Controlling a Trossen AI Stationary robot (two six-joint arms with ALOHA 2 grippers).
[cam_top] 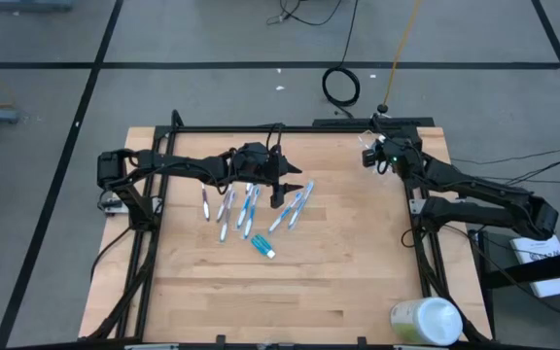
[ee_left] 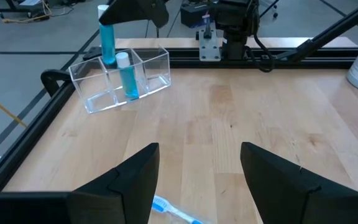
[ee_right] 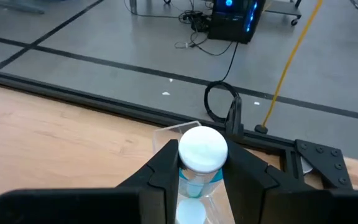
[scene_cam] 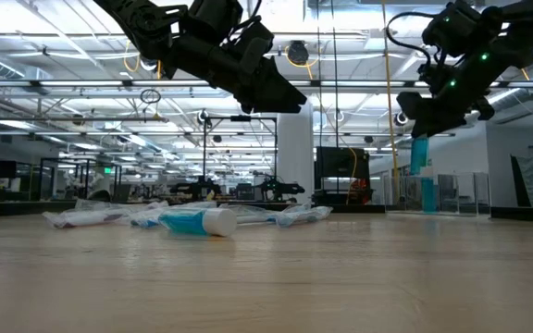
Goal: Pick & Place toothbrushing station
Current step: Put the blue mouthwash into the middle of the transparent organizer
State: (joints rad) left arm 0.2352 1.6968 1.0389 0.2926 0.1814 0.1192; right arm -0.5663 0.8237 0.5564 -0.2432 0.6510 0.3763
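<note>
The clear organiser (ee_left: 120,81) sits directly below the right gripper (ee_right: 201,168), whose fingers are clamped on a teal tube (ee_right: 202,154) by its white cap end, above 1 tube already standing inside. The tube looks light, slightly squashy and slick. The left gripper (ee_left: 197,180) hovers with fingers spread, empty, over the toothbrushes (cam_top: 249,206): stiff, thin, best pinched mid-handle.

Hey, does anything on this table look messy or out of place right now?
Yes. The toothbrushes lie in a loose, spread-out row mid-table, and one tube lies on its side beside them, while another tube already stands upright in the clear organizer.
</note>
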